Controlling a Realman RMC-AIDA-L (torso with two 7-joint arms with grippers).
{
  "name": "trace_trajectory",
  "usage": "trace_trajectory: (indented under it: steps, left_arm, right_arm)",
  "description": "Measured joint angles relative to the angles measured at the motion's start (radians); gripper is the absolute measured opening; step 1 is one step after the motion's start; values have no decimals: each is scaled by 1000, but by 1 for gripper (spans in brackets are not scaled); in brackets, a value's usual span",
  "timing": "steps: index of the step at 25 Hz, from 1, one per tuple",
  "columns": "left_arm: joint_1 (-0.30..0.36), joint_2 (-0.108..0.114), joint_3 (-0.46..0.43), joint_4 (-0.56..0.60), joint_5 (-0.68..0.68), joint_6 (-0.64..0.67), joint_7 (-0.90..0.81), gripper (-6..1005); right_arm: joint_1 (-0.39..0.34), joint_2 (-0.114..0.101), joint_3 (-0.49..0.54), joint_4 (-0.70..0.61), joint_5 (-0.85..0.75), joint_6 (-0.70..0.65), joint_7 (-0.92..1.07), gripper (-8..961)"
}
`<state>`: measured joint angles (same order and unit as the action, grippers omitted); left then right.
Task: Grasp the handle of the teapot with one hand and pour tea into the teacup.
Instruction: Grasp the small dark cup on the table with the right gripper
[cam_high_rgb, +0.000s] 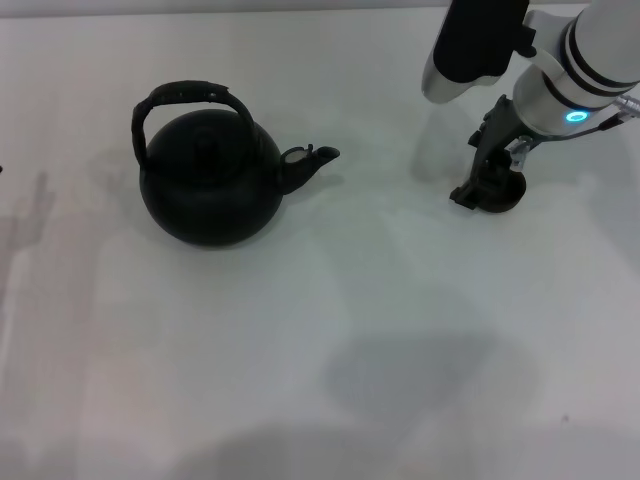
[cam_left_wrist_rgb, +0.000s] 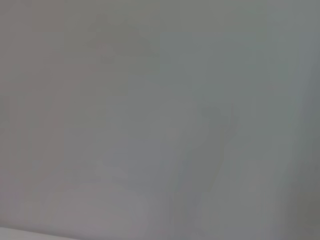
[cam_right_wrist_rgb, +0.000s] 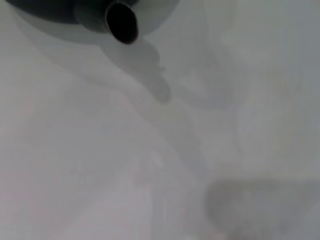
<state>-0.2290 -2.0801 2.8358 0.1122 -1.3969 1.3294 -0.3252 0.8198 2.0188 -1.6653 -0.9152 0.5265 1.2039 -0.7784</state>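
At the far right of the table, the right gripper is down at the surface with the small black teacup at its tips. One dark finger runs down the cup's left side and its tip meets the table just beside the cup's base; the other finger is hidden behind the cup and the wrist, so whether the jaws are closed on the cup or merely standing around it cannot be told. Above it the right arm comes in from the upper right corner, its white forearm angled down and leftward, with a lit blue ring on the wrist.

Well apart to the left, nothing stands between gripper and teapot but bare white tabletop. The round black teapot sits upright with its short spout aimed rightward toward the cup, its lid knob on top, and the handle arching over it, untouched. The right wrist view catches only the spout's dark mouth and an edge of the teapot's body against the pale surface.

The left gripper does not appear in any view; the left wrist view shows only blank grey-white surface.
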Motion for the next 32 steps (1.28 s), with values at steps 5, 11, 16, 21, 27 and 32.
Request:
trace_trajectory:
  steps: [5, 11, 16, 21, 27, 32]
  left_arm:
    - [-6, -1, -5, 1, -6, -19, -1, 875]
    - [-9, -1, -6, 1, -19, -24, -6, 876]
    - [-9, 0, -6, 1, -34, -24, -7, 876]
    - [-10, 0, -6, 1, -34, -24, -7, 875]
    - [-8, 0, -6, 2, -34, -24, -8, 875]
    - [-3, 0, -6, 5, -34, -22, -8, 874]
  right_arm:
    - [4, -2, 6, 11, -18, 12, 1, 806]
    - [-2, -3, 8, 12, -52, 22, 15, 807]
    - [-5, -3, 10, 12, -59, 37, 22, 806]
    - [-9, -5, 16, 12, -61, 51, 23, 803]
    - [-18, -4, 36, 6, -83, 71, 24, 800]
    - [-19, -2, 36, 1, -84, 84, 24, 797]
